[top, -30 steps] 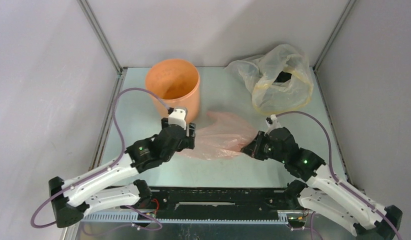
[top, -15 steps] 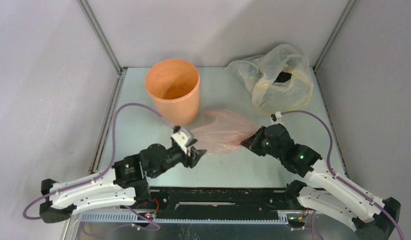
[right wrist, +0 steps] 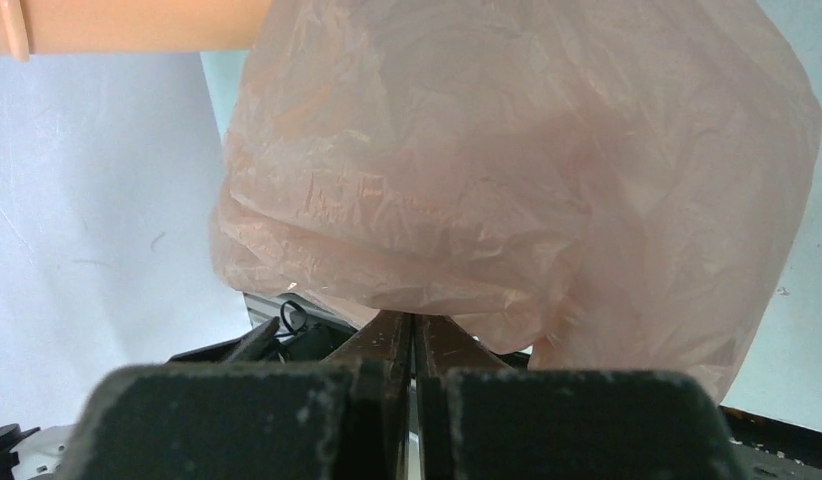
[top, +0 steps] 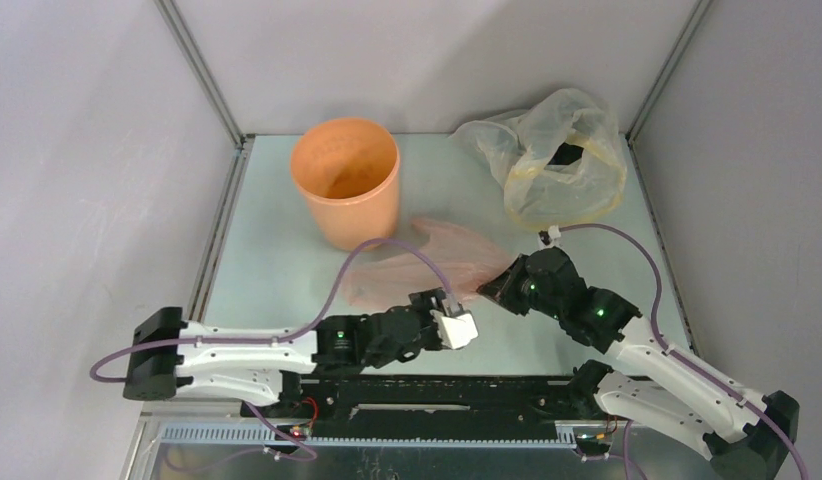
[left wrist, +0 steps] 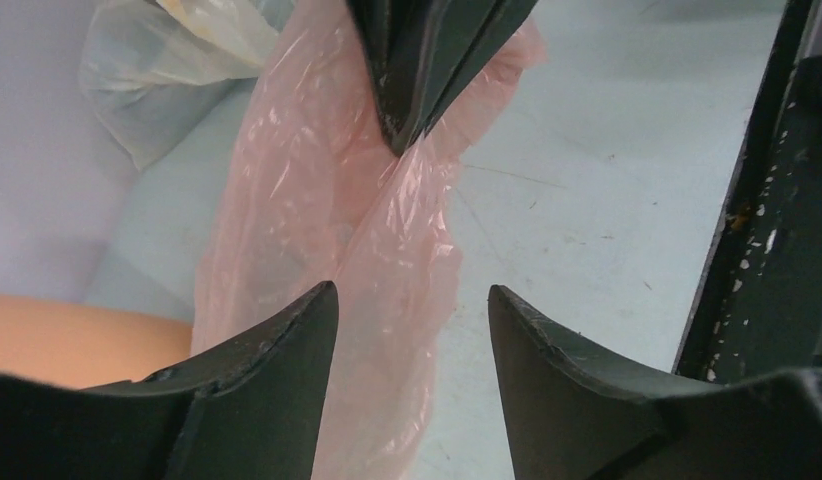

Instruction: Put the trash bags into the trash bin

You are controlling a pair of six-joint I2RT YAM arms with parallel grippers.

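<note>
trash bin (top: 359, 215) upright, far-left on the surface (top: 277, 240), mouth open. left end effector (left wrist: 412, 292): fingers spread wide, holding nothing, high up at the near side of the film. pink trash bag (top: 452, 255) mostly lies on the surface just beside the bin; it's thin, translucent, crinkly and will flop. right end effector (right wrist: 415, 320): clamped fully onto its right edge. My read: step in hand is a second grip. Close left on a bunched fold, not a single layer, well apart from the right pinch, then lift together clear of the rim. yellowish bag (top: 562, 160) far right: leave alone.
</note>
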